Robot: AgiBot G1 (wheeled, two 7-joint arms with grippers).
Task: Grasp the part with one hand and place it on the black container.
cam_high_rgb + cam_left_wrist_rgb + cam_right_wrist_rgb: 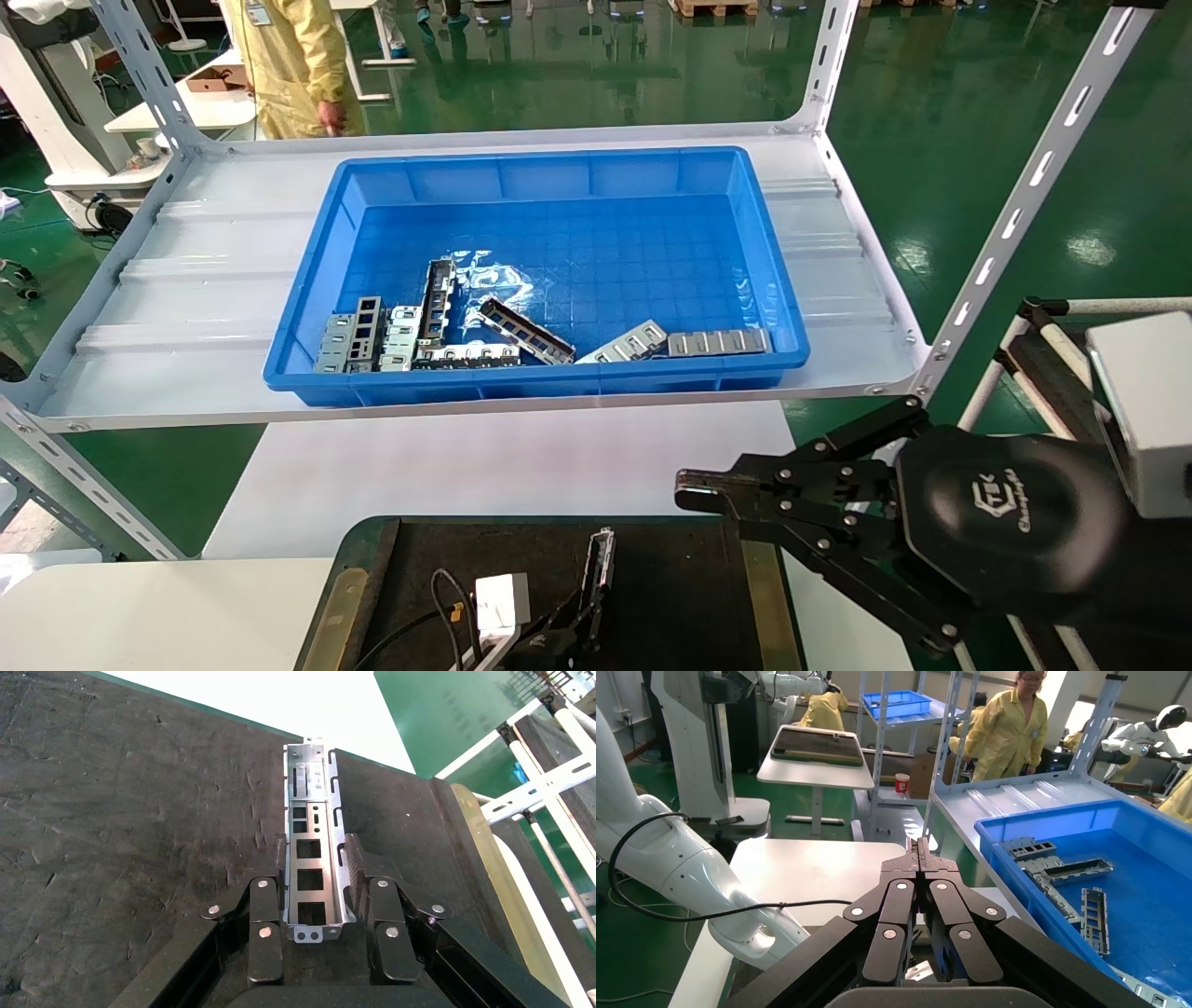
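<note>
The part (313,846), a silver-grey channel with rectangular cut-outs, lies lengthwise between the fingers of my left gripper (315,855), which is shut on its near end. It sits low over the black container (126,811); I cannot tell whether it touches. In the head view the part (599,564) slants up from the left gripper (568,638) at the bottom edge, over the black container (670,578). My right gripper (694,489) is shut and empty, hovering beside the container's right edge; its closed fingertips (920,850) show in the right wrist view.
A big blue bin (559,177) on the white shelf (186,298) holds several metal parts (438,326). Angled shelf posts (1015,205) stand at the right. A white table (466,466) lies under the shelf. A person in yellow (289,65) stands behind.
</note>
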